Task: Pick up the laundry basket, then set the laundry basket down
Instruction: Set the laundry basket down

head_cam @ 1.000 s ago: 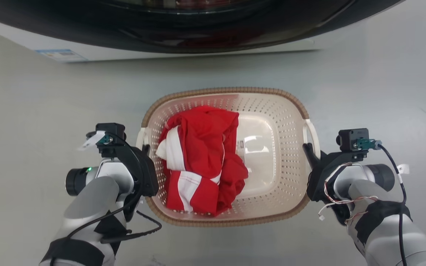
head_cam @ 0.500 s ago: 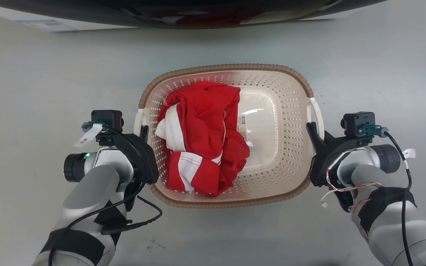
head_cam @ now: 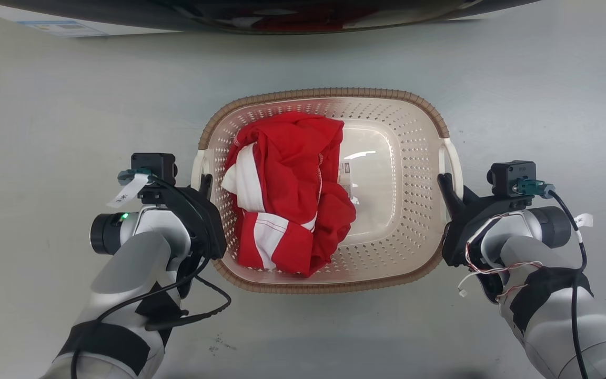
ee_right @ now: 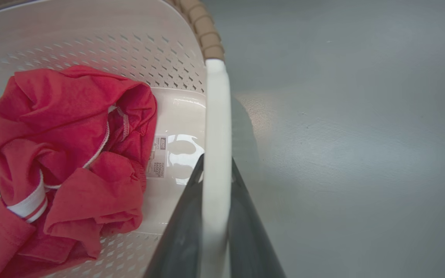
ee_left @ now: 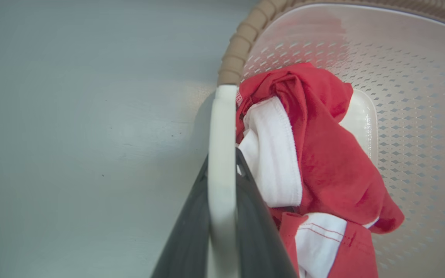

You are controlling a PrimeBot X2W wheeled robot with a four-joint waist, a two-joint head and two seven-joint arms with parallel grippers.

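Where the laundry basket [head_cam: 413,158] is: the middle of my head view, between my two arms and over the grey floor [head_cam: 61,116]. I cannot tell whether its base rests on the floor or hangs just clear of it.
Basket build: cream perforated walls, a brown woven-look rim [head_cam: 329,93] and a white handle on each short side.
Left gripper [head_cam: 206,183]: at the basket's left side. In my left wrist view its two dark fingers [ee_left: 189,239] lie one on each side of the white left handle [ee_left: 221,146], tight against it. I read it as clamped on that handle.
Right gripper [head_cam: 444,181]: at the basket's right side. In my right wrist view its dark fingers [ee_right: 245,239] flank the white right handle [ee_right: 215,127] just as closely, gripping it.
Contents: a crumpled red garment with white panels [head_cam: 287,195] is heaped in the basket's left half, against the left wall. The right half of the bottom is bare and glossy, with a small printed label [head_cam: 346,173] just beside the cloth.
Washer [head_cam: 292,10]: its dark curved front runs along the top edge of my head view, beyond the basket, with a strip of floor between them. There is a blue sticker [head_cam: 53,26] on its white casing at upper left.
Arms: both forearms are pale with black wrapping and loose cables. A green light [head_cam: 123,216] shows on my left wrist.
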